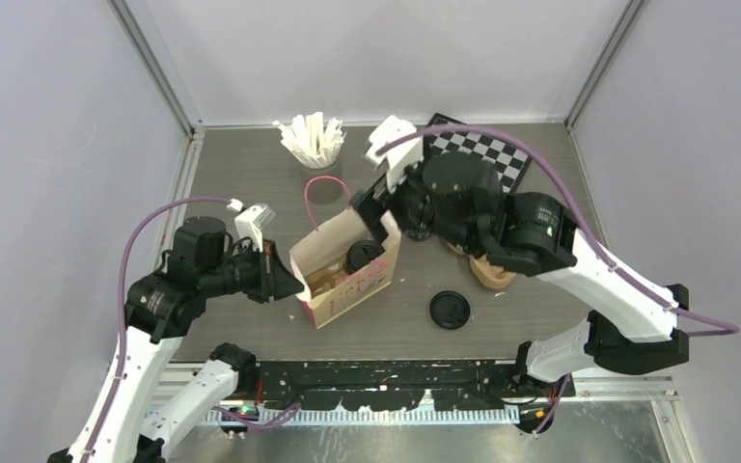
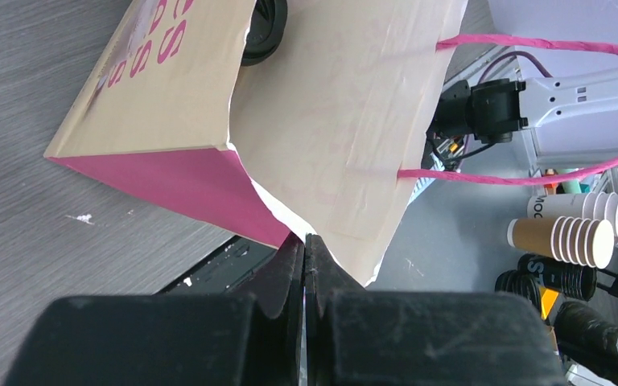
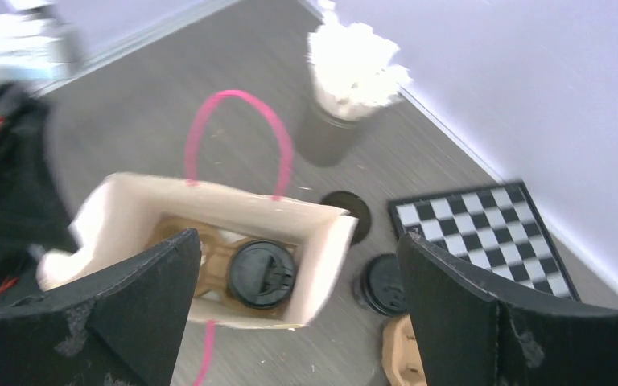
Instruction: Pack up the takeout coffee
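Item: bag (image 1: 352, 289), rim corner clamped in left tool (image 2: 306, 241).
Right tool (image 3: 299, 240): fingers apart, empty, above the bag mouth.
Contents: one lidded cup (image 3: 261, 272) inside; second cup (image 3: 382, 283) on the counter (image 1: 251, 174).
Risk: the wide fingers could snag the rim or pink handle (image 3: 233, 93) and topple the bag.

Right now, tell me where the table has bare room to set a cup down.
Back left, between the rail and the stirrer cup; front right, beyond the loose lid. Crowded between the bag and checkerboard, around the pulp carrier.
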{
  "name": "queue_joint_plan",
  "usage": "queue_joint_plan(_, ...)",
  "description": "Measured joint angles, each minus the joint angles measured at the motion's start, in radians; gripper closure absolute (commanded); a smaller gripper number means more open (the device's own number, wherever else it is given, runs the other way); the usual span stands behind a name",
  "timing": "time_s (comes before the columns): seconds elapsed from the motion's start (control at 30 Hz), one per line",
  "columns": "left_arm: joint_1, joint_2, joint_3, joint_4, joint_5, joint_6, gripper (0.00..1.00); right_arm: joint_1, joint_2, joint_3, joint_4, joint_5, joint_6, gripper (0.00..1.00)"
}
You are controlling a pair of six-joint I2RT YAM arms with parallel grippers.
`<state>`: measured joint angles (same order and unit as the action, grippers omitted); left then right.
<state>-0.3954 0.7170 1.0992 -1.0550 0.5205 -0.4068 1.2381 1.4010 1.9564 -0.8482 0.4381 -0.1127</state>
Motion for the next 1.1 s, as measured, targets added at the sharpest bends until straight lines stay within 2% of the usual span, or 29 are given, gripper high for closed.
queue_joint_plan(0.23,0.000,0.005,0.017,-0.027,-0.035,0.008,1.00,-0.333,-0.031,-0.115,0.056,0.019,0.124,0.05)
queue_joint_plan(0.37,0.000,0.004,0.018,-0.038,-0.048,0.017,1.00,-0.550,-0.035,-0.206,0.074,-0.076,0.190,0.06)
queue_joint_plan(0.5,0.000,0.002,0.024,-0.044,-0.054,0.023,1.00,-0.672,-0.031,-0.360,0.143,-0.152,0.206,0.04)
queue_joint_plan(0.73,0.000,-0.002,0.027,-0.062,-0.053,0.025,1.00,-0.724,0.060,-0.665,0.320,-0.246,0.202,0.07)
queue_joint_plan(0.87,0.000,-0.011,0.027,-0.066,-0.050,0.026,1.00,-0.724,0.126,-0.730,0.399,-0.288,0.202,0.09)
queue_joint_plan(1.1,0.000,-0.017,0.027,-0.074,-0.048,0.030,1.00,-0.721,0.130,-0.797,0.537,-0.348,0.180,0.11)
